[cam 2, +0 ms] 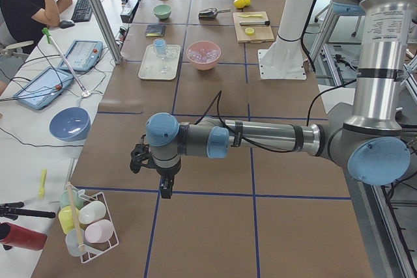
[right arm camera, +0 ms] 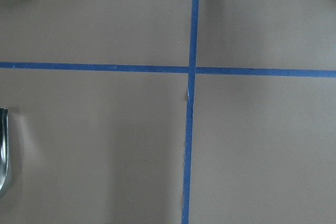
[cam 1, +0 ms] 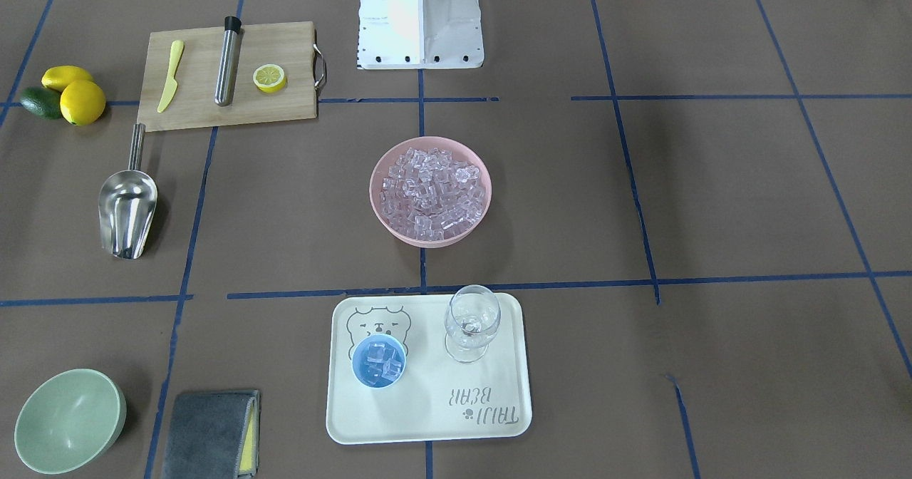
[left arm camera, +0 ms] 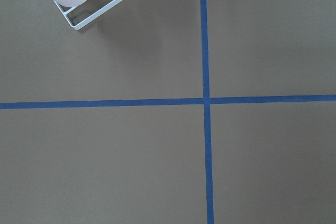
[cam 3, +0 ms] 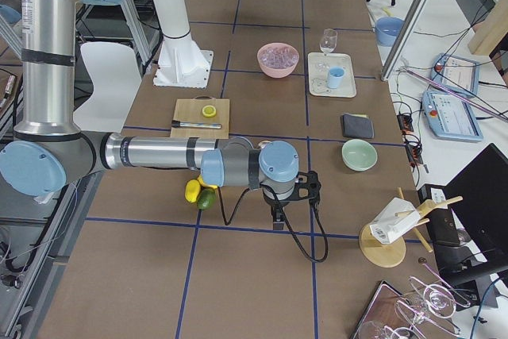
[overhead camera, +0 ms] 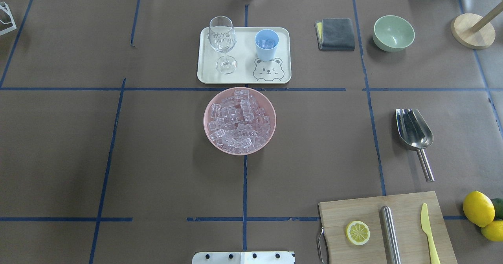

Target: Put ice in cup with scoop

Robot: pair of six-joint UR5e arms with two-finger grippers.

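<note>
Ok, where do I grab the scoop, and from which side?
Take the scoop by its rod handle, coming straight down with the jaws across the rod. It lies flat, trough up, handle pointing back towards the robot, so the rod is the only narrow straight part. It sits on the robot's right, so the right arm probably suits.

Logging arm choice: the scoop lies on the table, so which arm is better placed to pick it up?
Right. The scoop lies on the robot's right side, its edge in the right wrist view; the left hand hangs far away on the opposite side.
</note>
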